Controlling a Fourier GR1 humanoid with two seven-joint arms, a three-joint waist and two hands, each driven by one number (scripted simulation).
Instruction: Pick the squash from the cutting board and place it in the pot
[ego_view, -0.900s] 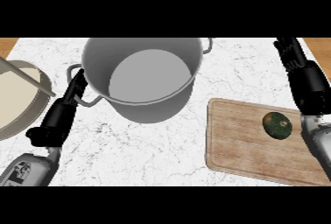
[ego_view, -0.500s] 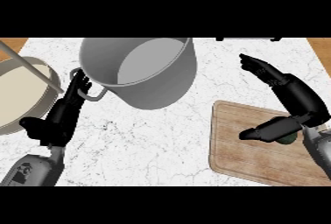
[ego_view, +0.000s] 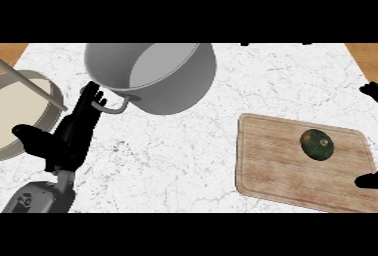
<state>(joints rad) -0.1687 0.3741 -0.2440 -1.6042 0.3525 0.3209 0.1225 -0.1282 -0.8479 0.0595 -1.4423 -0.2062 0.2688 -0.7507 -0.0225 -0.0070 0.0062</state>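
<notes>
A dark green squash (ego_view: 317, 144) lies on the wooden cutting board (ego_view: 273, 165) at the right, with nothing touching it. The large grey pot (ego_view: 151, 75) stands at the back, left of centre, its handle (ego_view: 118, 104) facing my left hand. My left hand (ego_view: 74, 131) rests open at the left, fingers up, with the tips close by that handle. Of my right hand (ego_view: 368, 180) only dark tips show at the right edge, one beside the board's near corner and one further back. They are spread wide apart and hold nothing.
A round beige dish (ego_view: 22, 117) with a pale rim sits at the far left, partly cut off. The white marble counter (ego_view: 192, 150) spreads between pot and board. Brown wood shows at both back corners.
My right hand has drawn back from over the board to the right edge, uncovering the squash. The pot sits slightly further left and higher in view. The left hand has turned a little.
</notes>
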